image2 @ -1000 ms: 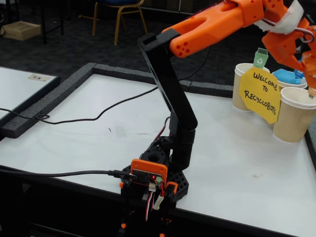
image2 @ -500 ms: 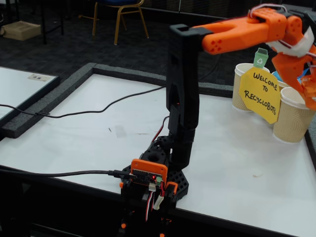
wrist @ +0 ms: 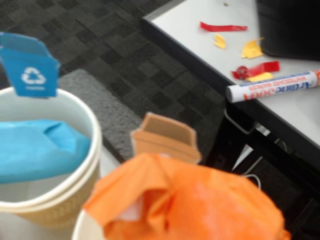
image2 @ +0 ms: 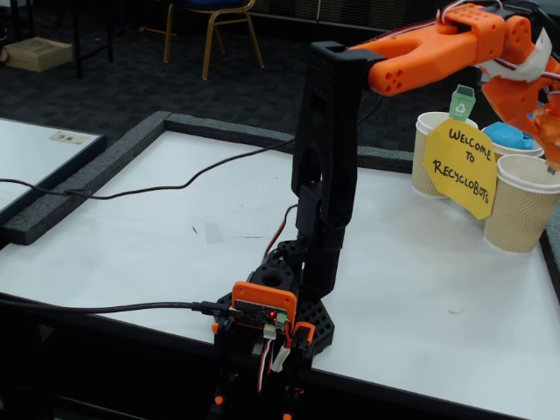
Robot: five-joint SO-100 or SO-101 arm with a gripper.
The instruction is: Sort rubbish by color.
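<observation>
Hovering gripper (image2: 553,144), upper right of fixed view; jaw state unreadable. Orange lump (wrist: 190,200) is held over cup, bottom of wrist view. Blue lump (wrist: 40,147) is in its cup (wrist: 92,150).

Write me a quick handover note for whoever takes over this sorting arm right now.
Gripper: at the right edge of the fixed view, above the cups; its jaws are out of sight in both views, so open or shut is unclear.
Blue paper lump: inside the cup with the blue recycling flag. Done.
Orange paper lump: at the mouth of the nearest cup, by an orange flag. It has not been let go yet.
Green lump: not visible in either view. The cup with the green flag sits behind the yellow sign, contents hidden.
Left: release orange, check green.
</observation>
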